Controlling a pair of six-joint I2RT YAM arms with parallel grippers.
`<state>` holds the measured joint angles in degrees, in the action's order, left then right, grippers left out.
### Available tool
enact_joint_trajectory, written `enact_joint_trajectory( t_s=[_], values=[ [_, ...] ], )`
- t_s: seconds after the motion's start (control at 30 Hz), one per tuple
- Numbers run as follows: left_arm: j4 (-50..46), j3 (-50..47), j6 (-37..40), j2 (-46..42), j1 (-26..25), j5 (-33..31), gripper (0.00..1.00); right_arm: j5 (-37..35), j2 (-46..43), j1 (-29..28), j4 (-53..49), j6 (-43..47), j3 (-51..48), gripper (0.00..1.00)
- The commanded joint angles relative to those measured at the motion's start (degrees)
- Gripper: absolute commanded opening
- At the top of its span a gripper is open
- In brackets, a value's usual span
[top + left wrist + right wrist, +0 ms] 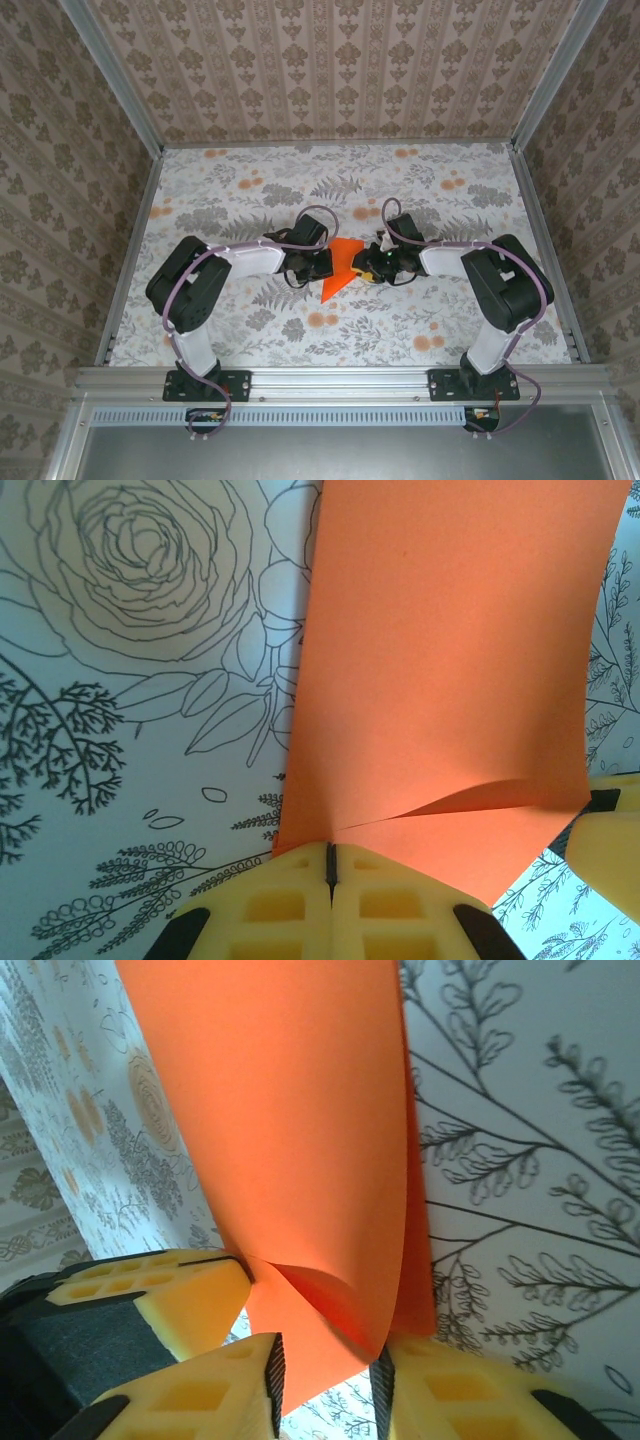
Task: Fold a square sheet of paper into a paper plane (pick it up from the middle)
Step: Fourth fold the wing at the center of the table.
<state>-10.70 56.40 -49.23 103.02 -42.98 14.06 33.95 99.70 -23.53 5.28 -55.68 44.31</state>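
over the table (250, 190), left hand (330, 858) pinches the square sheet of paper (343, 262); right hand (327, 1365) part open around its fold.

Free tabletop (300, 345) by walls (60, 200), left arm (245, 260), right arm (450, 262), orange paper (342, 268) crowding centre

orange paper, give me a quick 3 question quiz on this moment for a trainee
1. True or false: the left gripper is shut on an edge of the square sheet of paper.
2. Pick one. Where is the paper relative to the right gripper?
A) in the gap between its parted fingers
B) flat on the table, far from it
C) draped over its wrist
3. Fill in: the table has a ____ print.

Key: 1 true; 2 A; 3 floral
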Motion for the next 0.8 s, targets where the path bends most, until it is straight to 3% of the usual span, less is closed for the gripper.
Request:
enact_joint_trajectory(
  t_s=[0.0,0.43,0.63,0.77],
  values=[
    [-2.22,-0.12,0.01,1.22,0.63,-1.38,0.02,2.33,1.52,-0.38,2.42,-1.51,0.73,0.3],
    [-2.42,-0.31,1.64,-1.57,0.76,-0.57,0.08,4.73,4.47,-1.15,8.01,-4.72,0.65,0.18],
    [-3.59,-1.22,4.06,-7.8,1.99,-1.34,0.27,1.55,1.47,-1.03,5.02,-4.12,0.93,0.07],
    [-5.95,-2.48,7.6,-13.21,3.05,-4.18,0.48,-2.45,-3.1,-0.83,-1.46,-1.61,2.37,0.03]
  ],
)
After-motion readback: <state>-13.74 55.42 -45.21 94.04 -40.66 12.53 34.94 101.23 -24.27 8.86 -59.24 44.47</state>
